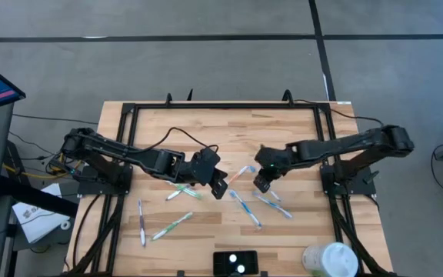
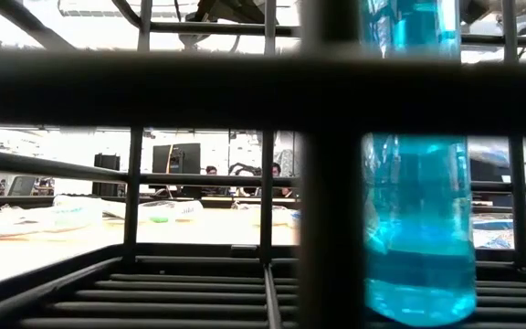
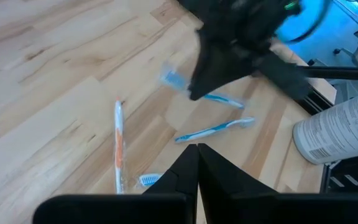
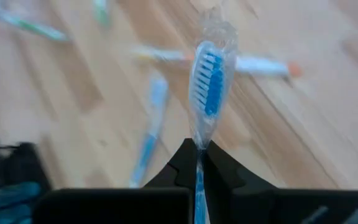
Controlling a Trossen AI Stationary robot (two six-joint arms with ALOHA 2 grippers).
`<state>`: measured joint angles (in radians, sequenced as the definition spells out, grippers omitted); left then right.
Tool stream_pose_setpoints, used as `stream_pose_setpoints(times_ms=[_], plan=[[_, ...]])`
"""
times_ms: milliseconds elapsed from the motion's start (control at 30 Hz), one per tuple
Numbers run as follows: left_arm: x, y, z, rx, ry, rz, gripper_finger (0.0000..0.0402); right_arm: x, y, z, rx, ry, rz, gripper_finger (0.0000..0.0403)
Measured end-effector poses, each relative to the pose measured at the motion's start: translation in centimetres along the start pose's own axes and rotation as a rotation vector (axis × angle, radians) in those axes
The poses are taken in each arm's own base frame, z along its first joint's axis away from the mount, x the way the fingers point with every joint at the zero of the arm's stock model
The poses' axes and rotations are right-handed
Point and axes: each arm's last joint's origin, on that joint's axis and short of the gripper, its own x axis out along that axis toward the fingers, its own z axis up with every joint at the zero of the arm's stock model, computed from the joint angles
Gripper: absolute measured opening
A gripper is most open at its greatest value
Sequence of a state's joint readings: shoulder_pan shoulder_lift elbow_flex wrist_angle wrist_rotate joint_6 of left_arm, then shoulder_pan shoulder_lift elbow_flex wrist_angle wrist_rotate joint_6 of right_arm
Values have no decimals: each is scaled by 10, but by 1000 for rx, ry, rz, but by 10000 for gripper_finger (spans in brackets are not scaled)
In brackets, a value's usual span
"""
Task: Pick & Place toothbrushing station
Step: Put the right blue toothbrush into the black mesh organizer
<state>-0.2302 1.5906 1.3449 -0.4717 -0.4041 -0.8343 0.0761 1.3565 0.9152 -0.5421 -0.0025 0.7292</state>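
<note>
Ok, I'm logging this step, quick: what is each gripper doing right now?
Left gripper: shut, empty.
Right gripper: shut on a blue toothbrush.

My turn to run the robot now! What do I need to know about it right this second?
Right gripper: shut on a blue toothbrush, held above the table.
Left gripper: shut, empty, over the table's middle.
The black station sits at the table's front edge.
Other toothbrushes lie loose on the wood.
Done: one brush gripped.
Left: probably carry it to the station, then fetch the others.
</note>
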Motion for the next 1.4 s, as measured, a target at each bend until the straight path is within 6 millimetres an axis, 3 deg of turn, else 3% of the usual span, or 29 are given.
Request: stream_pose_setpoints(times_ms=[400, 733, 867, 1033, 1400], plan=[[-1, 0, 0, 26, -27, 24, 0, -89, 46, 2, -221, -493, 351, 1], [-1, 1, -1, 35, -30, 49, 0, -120, 77, -32, -415, -562, 582, 0], [-2, -2, -4, -19, 6, 11, 0, -133, 98, -41, -537, -718, 701, 1], [-9, -16, -17, 156, 47, -76, 0, -139, 120, -55, -774, -923, 709, 9], [-46, -72, -43, 391, -76, -480, 0, -105, 144, -76, -767, -804, 763, 3]])
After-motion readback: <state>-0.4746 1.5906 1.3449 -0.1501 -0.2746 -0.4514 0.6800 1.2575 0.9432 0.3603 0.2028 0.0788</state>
